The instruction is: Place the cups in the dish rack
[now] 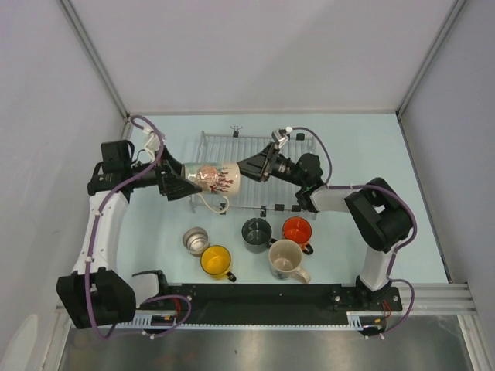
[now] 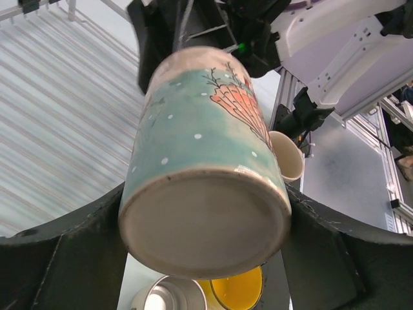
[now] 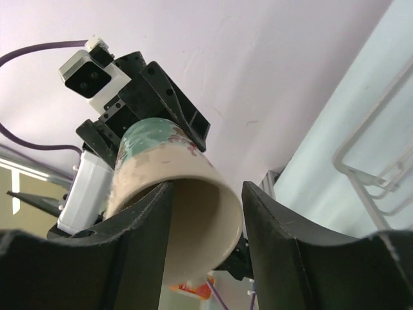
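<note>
Cups: one in the air, five waiting. Patterned beige mug lies on its side, spanned between both hands over the near-left part of the dish rack. Left gripper is clamped across the base end, fingers tight on both sides, so I read that as the carrying grip. Right gripper sits at the mouth end with jaws apart either side of the rim; can't tell if they bear on it. Handle hangs off the mug's near side. Looks like a hand-off to re-orient the mug before it goes onto the wires. Nearer than both hands, on the table: steel cup, yellow cup, dark grey mug, orange-red mug, plain beige mug. Mouths up, none racked.
</note>
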